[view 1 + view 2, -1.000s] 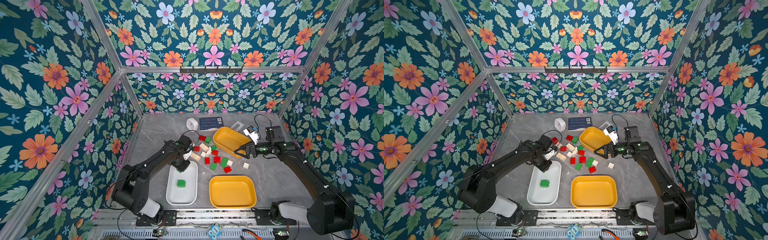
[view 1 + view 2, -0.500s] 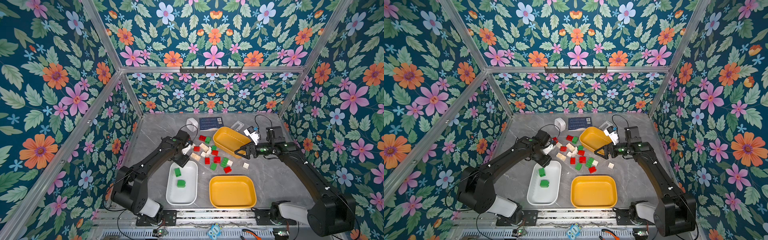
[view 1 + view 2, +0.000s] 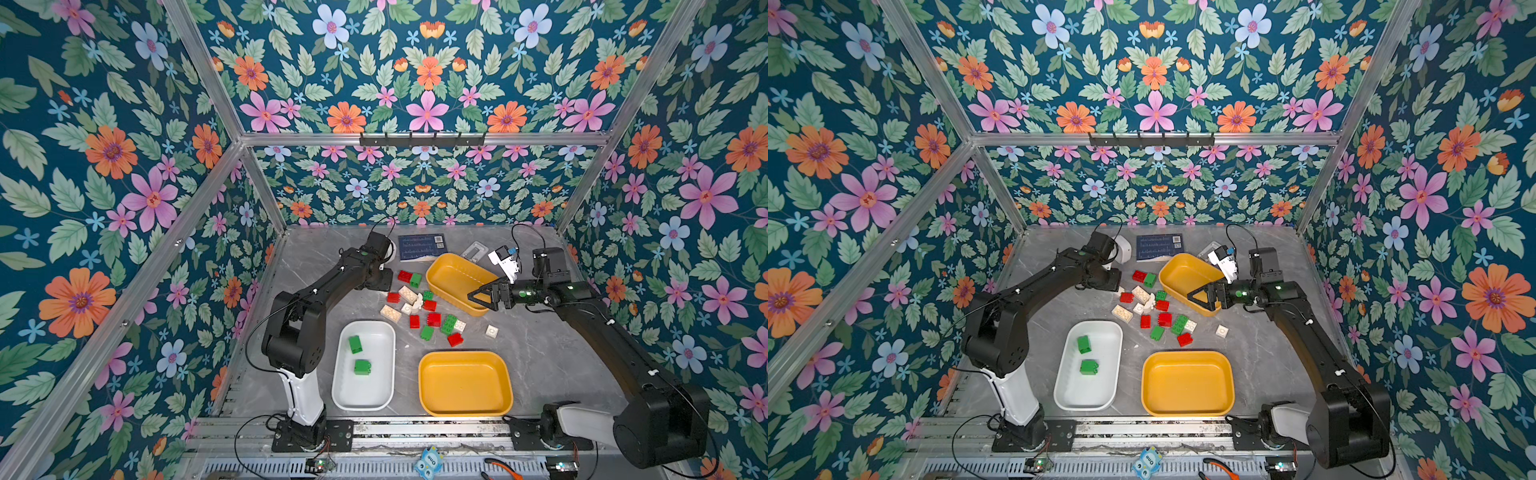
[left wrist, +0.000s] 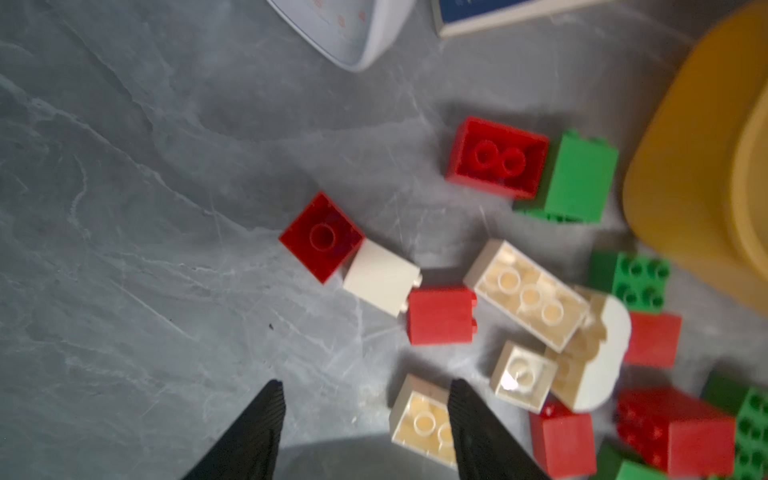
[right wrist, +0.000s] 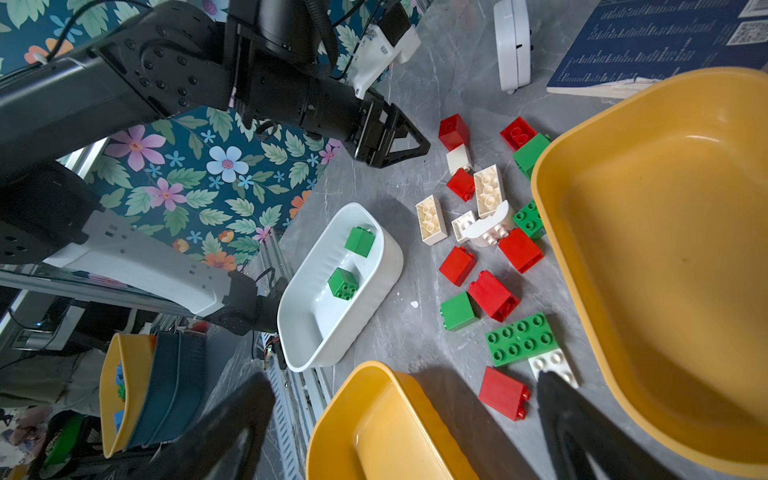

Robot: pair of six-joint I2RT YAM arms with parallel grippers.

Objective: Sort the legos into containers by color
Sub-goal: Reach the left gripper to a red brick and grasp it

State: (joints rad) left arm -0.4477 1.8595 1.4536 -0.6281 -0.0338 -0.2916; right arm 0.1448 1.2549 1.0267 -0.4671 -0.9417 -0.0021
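Left gripper [image 4: 365,390] swung from white tub [image 3: 365,405] to legos [image 3: 432,319], half-open, empty; right gripper [image 3: 478,297] gapes wide; crowded, they may scatter if nudged.

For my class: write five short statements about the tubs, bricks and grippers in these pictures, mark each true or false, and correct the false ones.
1. The white tub holds two green bricks. True.
2. The near yellow tub holds red bricks. False: it is empty.
3. The right gripper is shut on a red brick. False: its jaws are wide open and hold nothing.
4. Red, green and cream loose bricks lie on the table between the tubs. True.
5. The left gripper has its jaws apart with nothing between them. True.
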